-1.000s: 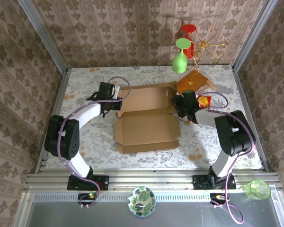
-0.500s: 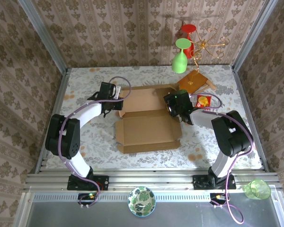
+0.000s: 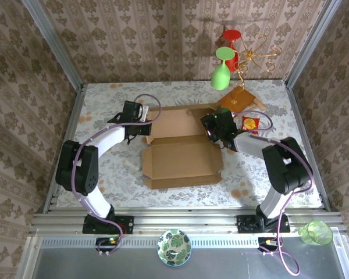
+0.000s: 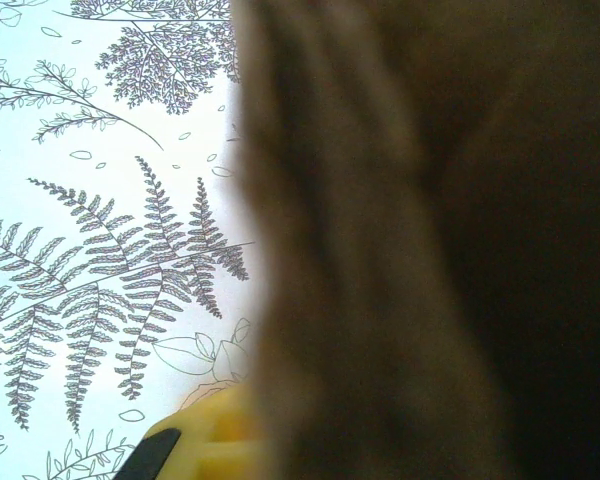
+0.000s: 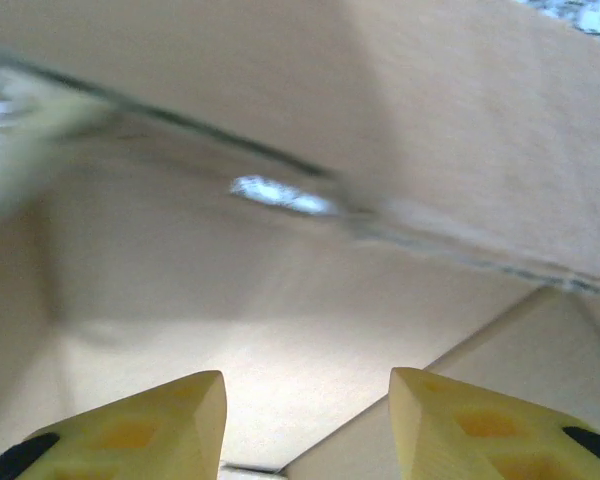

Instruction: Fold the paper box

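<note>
Top view: left gripper [image 3: 145, 129] sits left of centre at the left edge of the paper box [image 3: 180, 160]. It is pressed together; can't tell if cardboard is pinched between its fingers. Left wrist view: blurred brown cardboard over the right half, leaf-print surface [image 4: 90, 250] on the left, one yellow finger [image 4: 215, 445] at the bottom edge.

The paper box lies open and flat mid-frame on the surface [image 3: 104, 99], shallow tray part nearer the bottom, a flap panel above it.

Right gripper [image 3: 211, 129] is at the box's upper right corner. Right wrist view: right gripper [image 5: 305, 385] spread, a gap between the yellow fingers, cardboard walls just beyond.

Upper right: wooden board [image 3: 238, 100], green goblet [image 3: 221, 72]. Bottom right: green cup [image 3: 316, 232].
</note>
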Tool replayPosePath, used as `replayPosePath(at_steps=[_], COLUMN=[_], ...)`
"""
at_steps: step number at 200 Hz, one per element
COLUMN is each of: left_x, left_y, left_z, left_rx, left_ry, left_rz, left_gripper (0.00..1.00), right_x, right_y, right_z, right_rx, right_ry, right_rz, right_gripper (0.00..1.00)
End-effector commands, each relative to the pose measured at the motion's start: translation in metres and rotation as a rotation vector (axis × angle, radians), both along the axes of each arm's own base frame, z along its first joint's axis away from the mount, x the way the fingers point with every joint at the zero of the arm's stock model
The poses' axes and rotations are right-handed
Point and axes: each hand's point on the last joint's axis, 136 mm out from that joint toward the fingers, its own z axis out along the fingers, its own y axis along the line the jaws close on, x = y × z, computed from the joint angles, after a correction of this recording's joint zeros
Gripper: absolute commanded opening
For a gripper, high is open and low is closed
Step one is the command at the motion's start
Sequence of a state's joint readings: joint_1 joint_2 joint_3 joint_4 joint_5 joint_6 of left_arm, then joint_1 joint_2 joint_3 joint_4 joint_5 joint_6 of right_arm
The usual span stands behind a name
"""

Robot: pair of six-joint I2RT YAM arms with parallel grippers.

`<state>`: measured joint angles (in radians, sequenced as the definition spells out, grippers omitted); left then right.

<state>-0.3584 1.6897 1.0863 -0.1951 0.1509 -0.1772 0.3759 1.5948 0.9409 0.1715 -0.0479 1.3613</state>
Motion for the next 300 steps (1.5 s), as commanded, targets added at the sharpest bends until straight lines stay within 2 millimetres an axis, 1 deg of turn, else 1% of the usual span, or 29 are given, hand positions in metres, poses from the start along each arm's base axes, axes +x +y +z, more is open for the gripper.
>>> replayPosePath(at_steps=[1,14,27,51,62,76,91,99,101,110,117,132,138,148,167,178,189,204,220,243,266,281,300], left_x=[0.003,0.002,0.002,0.001,-0.001,-0.002,-0.004,-0.005,-0.005,-0.005,-0.005,-0.004,-0.004,-0.002,0.0,0.002,0.004,0.006,0.008,0.007,0.006,0.006,0.008], left_y=[-0.003,-0.003,-0.002,-0.002,-0.001,-0.001,-0.001,-0.001,-0.001,0.0,0.0,0.0,0.0,-0.001,-0.006,-0.007,-0.008,-0.009,-0.009,-0.01,-0.011,-0.01,-0.006], left_z=[0.013,0.013,0.013,0.014,0.013,0.014,0.017,0.018,0.018,0.021,0.023,0.029,0.03,0.036,0.041,0.044,0.045,0.046,0.045,0.044,0.042,0.039,0.035], left_rx=[-0.034,-0.035,-0.033,-0.035,-0.034,-0.035,-0.055,-0.078,-0.083,-0.099,-0.109,-0.135,-0.146,-0.165,-0.201,-0.201,-0.202,-0.209,-0.222,-0.243,-0.252,-0.244,-0.245], left_ry=[-0.021,-0.022,-0.022,-0.024,-0.022,-0.022,-0.017,-0.011,-0.008,-0.006,-0.007,-0.022,-0.028,-0.048,-0.06,-0.06,-0.059,-0.048,-0.029,-0.006,0.016,0.035,0.054], left_rz=[0.0,0.003,0.003,0.005,0.0,-0.01,-0.03,-0.044,-0.047,-0.057,-0.069,-0.095,-0.107,-0.129,-0.176,-0.201,-0.225,-0.252,-0.261,-0.286,-0.314,-0.32,-0.305], left_gripper=[0.0,0.0,0.0,0.0,0.0,0.0,0.0,0.0,0.0,0.0,0.0,0.0,0.0,0.0,0.0,0.0,0.0,0.0,0.0,0.0,0.0,0.0,0.0], right_x=[-0.001,0.002,0.01,0.024,0.028,0.027,0.024,0.022,0.023,0.023,0.023,0.02,0.018,0.012,-0.002,-0.009,-0.014,-0.017,-0.019,-0.023,-0.028,-0.029,-0.03], right_y=[-0.012,-0.019,-0.026,-0.039,-0.053,-0.073,-0.096,-0.106,-0.107,-0.115,-0.119,-0.115,-0.111,-0.099,-0.076,-0.067,-0.063,-0.064,-0.064,-0.062,-0.055,-0.052,-0.049], right_z=[0.05,0.062,0.073,0.082,0.087,0.095,0.099,0.097,0.1,0.097,0.087,0.062,0.057,0.053,0.051,0.052,0.053,0.054,0.062,0.071,0.073,0.075,0.088], right_rx=[-0.048,-0.048,-0.049,-0.05,-0.072,-0.126,-0.183,-0.198,-0.198,-0.189,-0.178,-0.137,-0.123,-0.129,-0.175,-0.206,-0.244,-0.304,-0.35,-0.345,-0.317,-0.293,-0.271], right_ry=[-0.096,-0.118,-0.142,-0.151,-0.161,-0.178,-0.201,-0.229,-0.246,-0.29,-0.295,-0.274,-0.284,-0.319,-0.373,-0.404,-0.426,-0.448,-0.484,-0.517,-0.52,-0.528,-0.554], right_rz=[-0.029,-0.053,-0.075,-0.106,-0.126,-0.14,-0.136,-0.116,-0.107,-0.056,0.002,0.16,0.22,0.328,0.506,0.579,0.626,0.663,0.705,0.76,0.817,0.834,0.848], right_gripper=[0.45,0.43,0.4,0.38,0.37,0.37,0.37,0.37,0.37,0.38,0.37,0.38,0.4,0.41,0.45,0.47,0.48,0.49,0.49,0.47,0.46,0.48,0.52])
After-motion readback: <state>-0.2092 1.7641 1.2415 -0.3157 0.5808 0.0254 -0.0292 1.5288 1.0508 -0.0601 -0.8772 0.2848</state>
